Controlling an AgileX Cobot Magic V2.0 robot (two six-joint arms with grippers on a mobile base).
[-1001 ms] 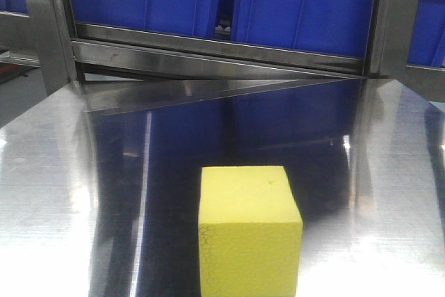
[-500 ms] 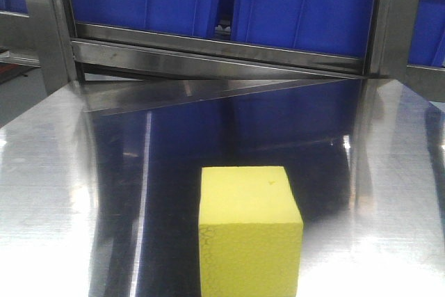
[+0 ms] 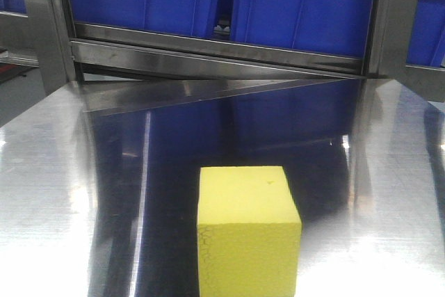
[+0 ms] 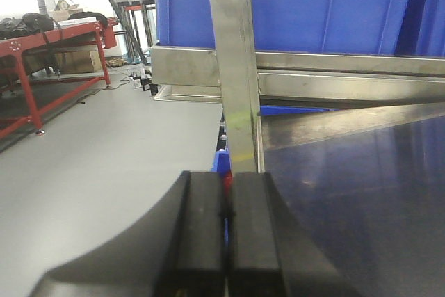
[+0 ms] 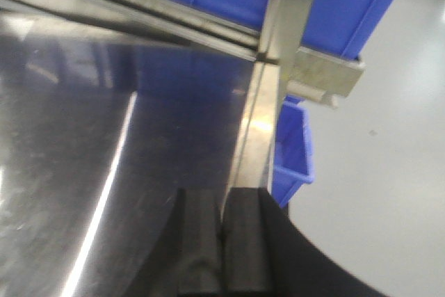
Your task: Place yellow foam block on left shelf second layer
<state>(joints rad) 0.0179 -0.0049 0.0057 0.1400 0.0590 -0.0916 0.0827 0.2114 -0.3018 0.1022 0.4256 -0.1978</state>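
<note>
Upright on the steel shelf (image 3: 62, 172), the yellow block (image 3: 249, 231) sits low in the front view, its base cut off by the frame and a small dark nick showing on its top face; blue bins (image 3: 299, 5) line the rack well behind it. Neither gripper shows in that view, so where the block lies relative to either hand cannot be told. The left gripper (image 4: 224, 193) has its black fingers (image 4: 198, 227) pressed together with nothing between them. Straight ahead of it rises a steel post (image 4: 236, 67), with the dark, reflective shelf surface to its right and grey floor (image 4: 104, 144) to its left, where a red frame (image 4: 62, 39) stands well apart. The right gripper (image 5: 221, 203) is likewise pressed together and holds nothing, poised at the shelf's right edge. A second post (image 5: 292, 5) stands ahead of it, the steel sheet spreads to its left, and a low bin (image 5: 292, 151) sits just to its right, below the shelf edge.
</note>
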